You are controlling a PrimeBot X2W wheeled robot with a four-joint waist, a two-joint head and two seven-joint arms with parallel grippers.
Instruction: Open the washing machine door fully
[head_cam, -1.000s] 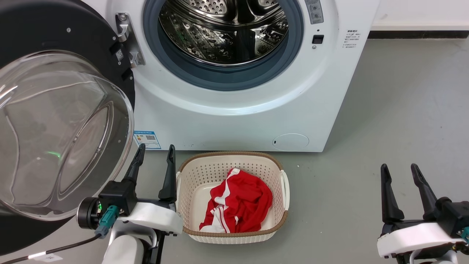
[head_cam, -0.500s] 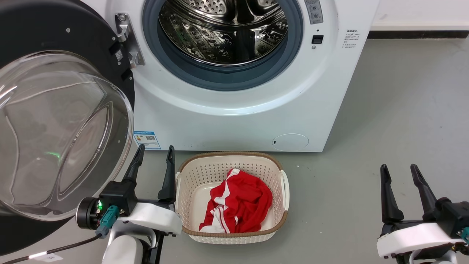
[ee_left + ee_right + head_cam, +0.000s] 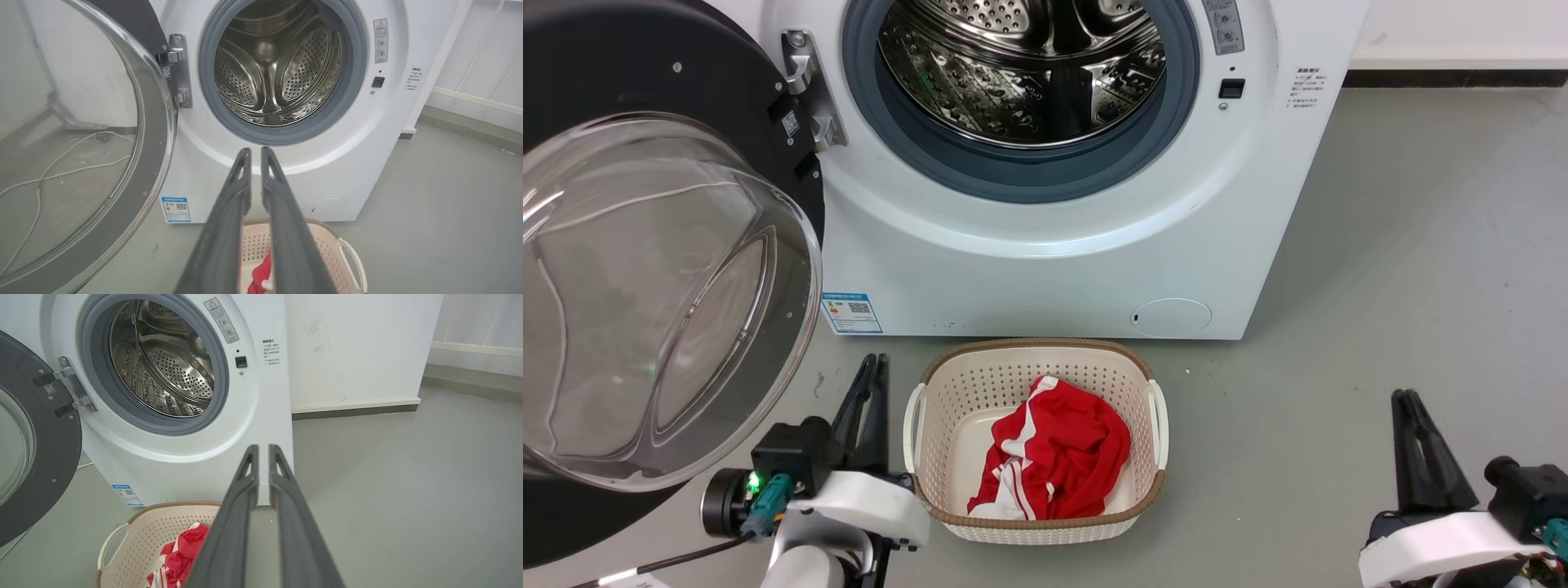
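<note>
The washing machine point(image 3: 1054, 261) stands white ahead, its steel drum point(image 3: 1029, 73) exposed inside the blue-grey gasket. The washing machine door point(image 3: 645, 65) hangs swung out wide to the left on its hinge point(image 3: 805, 90), its glass bowl bulging toward me. Below the door's lower edge, low on the floor side, my left gripper point(image 3: 874, 361) is shut with nothing in it, clear of the door. My right gripper point(image 3: 1406, 398) is shut and empty at the lower right. The left wrist view has the door point(image 3: 135, 24), the machine point(image 3: 367, 143) and the shut left gripper point(image 3: 255, 151); the right wrist view has the door point(image 3: 49, 457) and the shut right gripper point(image 3: 262, 448).
A cream perforated basket point(image 3: 931, 384) holding a red and white garment point(image 3: 1054, 457) sits on the grey floor in front of the machine, just right of my left gripper. A white wall with dark skirting point(image 3: 355, 410) runs to the machine's right. A cable point(image 3: 61, 171) lies behind the door.
Both grippers have gone from open to shut and have drawn back lower in the head view. The door and the basket have not moved.
</note>
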